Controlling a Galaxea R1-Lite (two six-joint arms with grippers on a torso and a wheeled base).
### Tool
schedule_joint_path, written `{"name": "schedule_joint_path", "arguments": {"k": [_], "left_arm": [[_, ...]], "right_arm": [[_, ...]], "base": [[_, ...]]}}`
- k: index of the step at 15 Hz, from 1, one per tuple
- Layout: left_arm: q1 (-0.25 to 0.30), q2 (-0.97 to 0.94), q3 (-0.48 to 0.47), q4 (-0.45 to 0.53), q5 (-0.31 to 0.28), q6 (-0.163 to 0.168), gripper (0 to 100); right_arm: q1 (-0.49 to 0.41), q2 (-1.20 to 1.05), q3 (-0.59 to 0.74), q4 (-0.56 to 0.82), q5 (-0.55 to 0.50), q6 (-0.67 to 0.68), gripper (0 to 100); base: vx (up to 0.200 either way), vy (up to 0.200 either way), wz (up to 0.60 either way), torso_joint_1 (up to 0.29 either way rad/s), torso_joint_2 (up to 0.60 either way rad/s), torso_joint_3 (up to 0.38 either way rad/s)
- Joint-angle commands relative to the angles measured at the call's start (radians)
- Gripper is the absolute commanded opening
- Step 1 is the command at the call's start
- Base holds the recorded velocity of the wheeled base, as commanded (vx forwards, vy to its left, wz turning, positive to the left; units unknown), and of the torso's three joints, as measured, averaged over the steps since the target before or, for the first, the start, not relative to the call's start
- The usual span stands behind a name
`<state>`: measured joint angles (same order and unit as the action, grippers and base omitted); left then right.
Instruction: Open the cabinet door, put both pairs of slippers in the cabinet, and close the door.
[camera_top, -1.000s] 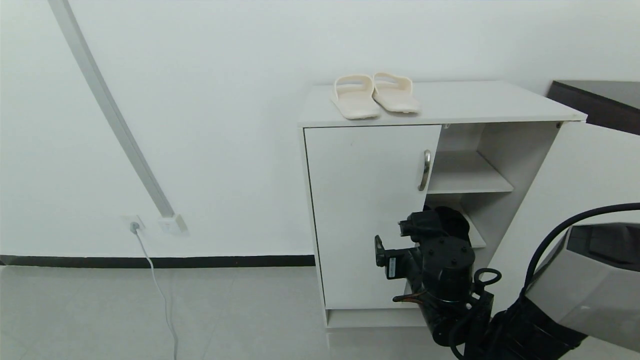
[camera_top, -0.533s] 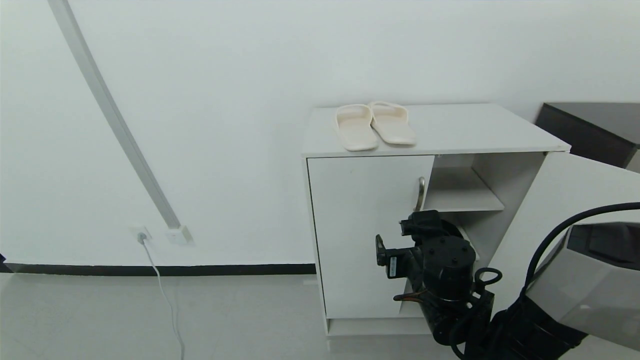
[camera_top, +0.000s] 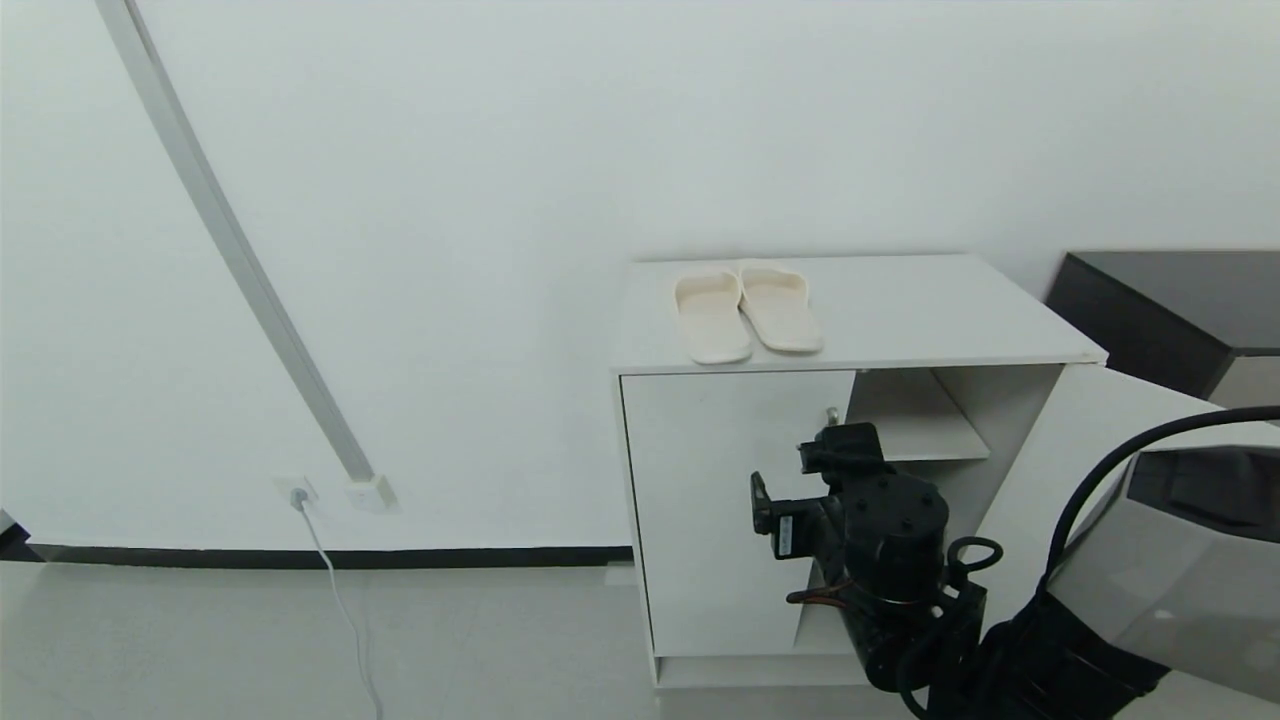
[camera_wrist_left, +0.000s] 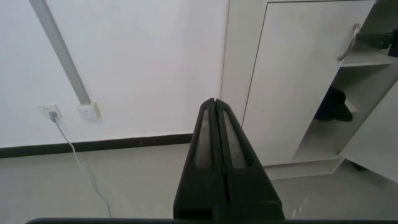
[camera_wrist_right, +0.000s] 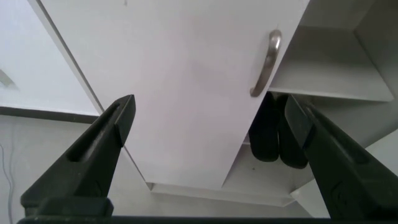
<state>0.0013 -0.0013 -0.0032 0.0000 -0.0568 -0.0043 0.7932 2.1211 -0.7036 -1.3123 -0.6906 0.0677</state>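
While the cream slippers (camera_top: 745, 312) sit atop the cabinet (camera_top: 900, 310), centre frame, we judge them light and soft, best pinched across the strap. Our right gripper (camera_wrist_right: 210, 107) gapes empty, and the left gripper (camera_wrist_left: 215, 104) is closed on nothing. A dark pair (camera_wrist_right: 278, 134), perhaps slippers, lies inside.

Our head camera has risen, so the whole scene has slid down the head view. We now look more steeply onto the top of the cabinet (camera_top: 900, 320) and the beige slippers (camera_top: 745, 312). Our right arm (camera_top: 885, 540) has not moved, yet in this view it is now covering most of the door handle (camera_top: 831, 413) instead of standing below it.
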Motion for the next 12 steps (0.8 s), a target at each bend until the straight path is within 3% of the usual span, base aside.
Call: {"name": "schedule_joint_path", "arguments": {"k": [1, 7, 10, 12], "left_arm": [[0.000, 0.001, 0.000, 0.000, 0.000, 0.000, 0], [0.000, 0.001, 0.000, 0.000, -0.001, 0.001, 0], [0.000, 0.001, 0.000, 0.000, 0.000, 0.001, 0], [0.000, 0.001, 0.000, 0.000, -0.001, 0.007, 0]], "right_arm": [[-0.006, 0.010, 0.000, -0.001, 0.000, 0.000, 100], [-0.019, 0.011, 0.009, -0.007, 0.016, 0.004, 100], [-0.022, 0.011, 0.024, -0.036, 0.039, -0.028, 100], [-0.049, -0.010, -0.040, 0.028, 0.083, -0.040, 100]], "base": [[0.000, 0.000, 0.00, 0.246, -0.57, -0.325], [0.000, 0.000, 0.00, 0.247, -0.56, -0.318], [0.000, 0.000, 0.00, 0.082, -0.17, -0.095], [0.000, 0.000, 0.00, 0.000, 0.00, 0.000]]}}
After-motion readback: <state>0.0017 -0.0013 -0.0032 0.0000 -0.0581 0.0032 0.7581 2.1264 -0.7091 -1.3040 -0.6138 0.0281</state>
